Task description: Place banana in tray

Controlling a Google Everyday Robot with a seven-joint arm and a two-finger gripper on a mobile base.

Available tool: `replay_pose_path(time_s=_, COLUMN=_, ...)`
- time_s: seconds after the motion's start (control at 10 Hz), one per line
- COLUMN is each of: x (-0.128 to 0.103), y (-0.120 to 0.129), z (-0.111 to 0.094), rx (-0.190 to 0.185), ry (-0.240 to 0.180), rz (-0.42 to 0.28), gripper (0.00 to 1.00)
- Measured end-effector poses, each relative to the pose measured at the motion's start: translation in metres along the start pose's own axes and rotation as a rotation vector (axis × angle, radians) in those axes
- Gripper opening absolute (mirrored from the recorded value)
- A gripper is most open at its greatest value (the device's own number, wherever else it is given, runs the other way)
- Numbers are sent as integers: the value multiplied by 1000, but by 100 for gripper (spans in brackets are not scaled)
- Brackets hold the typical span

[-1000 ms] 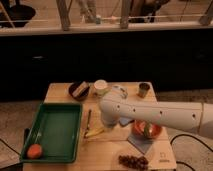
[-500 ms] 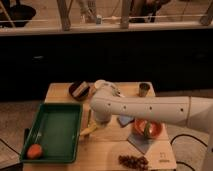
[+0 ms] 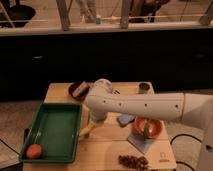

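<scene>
- The arm reaches in from 3 o'clock across the table.
- The gripper points down near the table's centre, just to the 3 o'clock side of the tray.
- Its fingers are closed.
- The banana hangs from the gripper above the table, at the gripper's 7 o'clock, just outside the tray's right rim. Its upper end is hidden under the gripper.
- An orange fruit sits in the tray's 7 o'clock corner.
- An orange bowl stands at the gripper's 3 o'clock.
</scene>
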Motion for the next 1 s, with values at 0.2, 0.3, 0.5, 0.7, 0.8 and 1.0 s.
replay_pose_path(time_s=0.2, x=-18, y=-7, z=-5, rx=2, ry=2, rz=-32, gripper=0)
replay_pose_path(time_s=0.3, x=-19, y=-9, z=-6, rx=1, ry=3, rz=-43, gripper=0)
replay_pose_path(time_s=0.5, x=-32, y=-15, z=-8, rx=-2, ry=2, rz=-70, gripper=0)
replay_pose_path(time_s=0.7, x=-50, y=-21, z=-9, rx=-7, ry=2, rz=-100, gripper=0)
replay_pose_path(time_s=0.8, x=-56, y=-24, z=-10, rx=-7, ry=0, rz=-116, gripper=0)
replay_pose_path(time_s=1.0, x=-63, y=-27, z=-10, rx=-9, ry=-4, rz=-142, gripper=0)
